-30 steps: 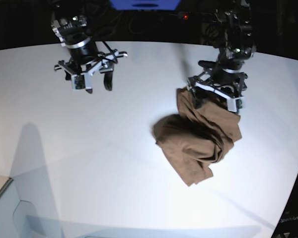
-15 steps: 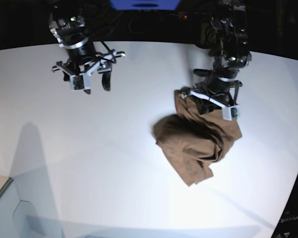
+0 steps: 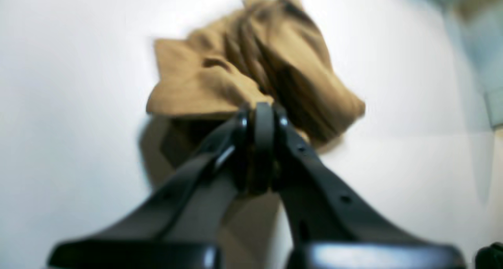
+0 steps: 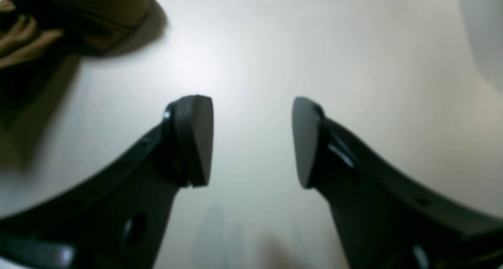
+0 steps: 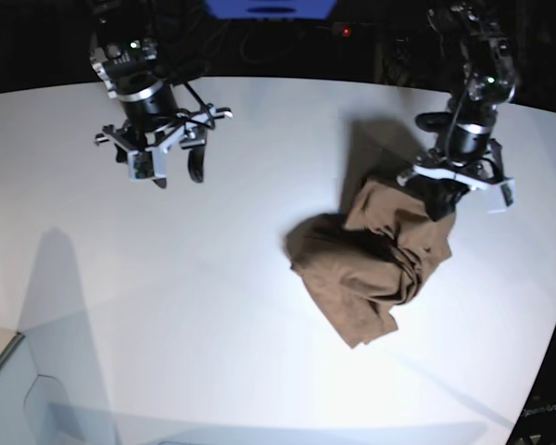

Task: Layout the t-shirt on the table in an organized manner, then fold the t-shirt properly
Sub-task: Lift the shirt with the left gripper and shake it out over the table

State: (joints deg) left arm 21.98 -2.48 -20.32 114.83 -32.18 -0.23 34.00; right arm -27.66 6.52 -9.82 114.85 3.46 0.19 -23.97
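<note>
The white desk (image 5: 167, 278) spreads wide and bare around everything I work with. On its right half, as the base view shows it, the brown t-shirt (image 5: 371, 269) lies in a crumpled heap, wrinkled and bunched, nowhere near laid out. One edge of it rises toward my left end effector (image 3: 261, 115), whose jaws are pressed together on a pinch of the fabric; the wrist view shows cloth gathered right at the tips and the rest of the shirt trailing away across the desk. My right end effector (image 4: 251, 139) hangs over bare desk well apart from the shirt, jaws spread with nothing between them; only a corner of brown cloth shows at the upper left of its view.

My worry is the hold: I judge that I have only a small fold pinched, and I cannot tell which part of the shirt it is. If I lift or drag from here, the cloth may slip out, or the whole bundle may come along twisted instead of opening. With just one arm on it, the layers could stay tangled.

I can read no brand, label or writing; no tag is visible.
</note>
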